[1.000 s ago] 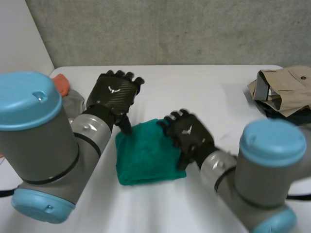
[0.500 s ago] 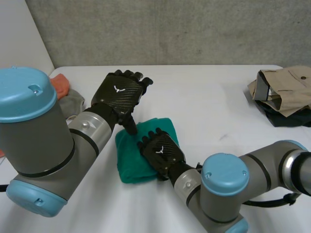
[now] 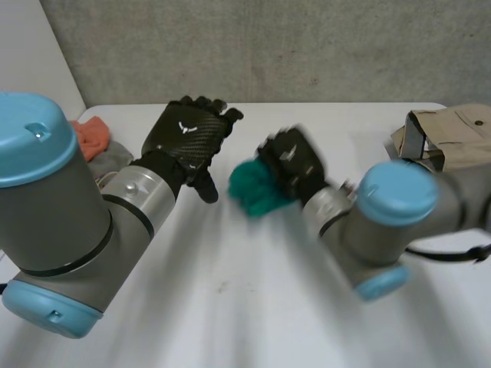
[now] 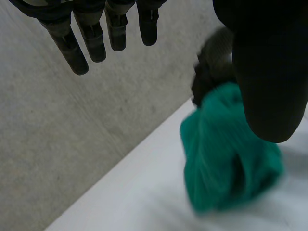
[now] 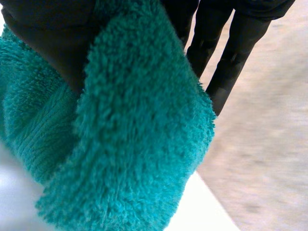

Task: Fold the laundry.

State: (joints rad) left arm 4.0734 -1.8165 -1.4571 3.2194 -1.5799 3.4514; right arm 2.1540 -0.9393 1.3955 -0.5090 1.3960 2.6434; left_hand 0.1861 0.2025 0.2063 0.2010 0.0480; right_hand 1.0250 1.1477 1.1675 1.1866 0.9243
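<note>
A green terry towel (image 3: 252, 188) is bunched into a ball and hangs above the white table (image 3: 253, 307), with my right hand (image 3: 292, 163) shut on it from above. In the right wrist view the towel (image 5: 130, 144) is squeezed between the thumb and the fingers (image 5: 226, 62). My left hand (image 3: 192, 135) hovers just left of the bundle, fingers straight and spread, holding nothing. From the left wrist, the towel (image 4: 226, 159) sits beyond my left thumb, past the straight fingers (image 4: 91, 38), and the right hand (image 4: 211, 72) is on top of it.
A pile of beige and dark clothes (image 3: 449, 146) lies at the table's far right edge. Orange and grey cloths (image 3: 93, 139) lie at the far left, behind my left arm. A grey wall stands behind the table.
My right hand closed on the flat green towel and pulled it up and to the right, off the table, as a bunched ball. The left hand stayed open, almost in place.
</note>
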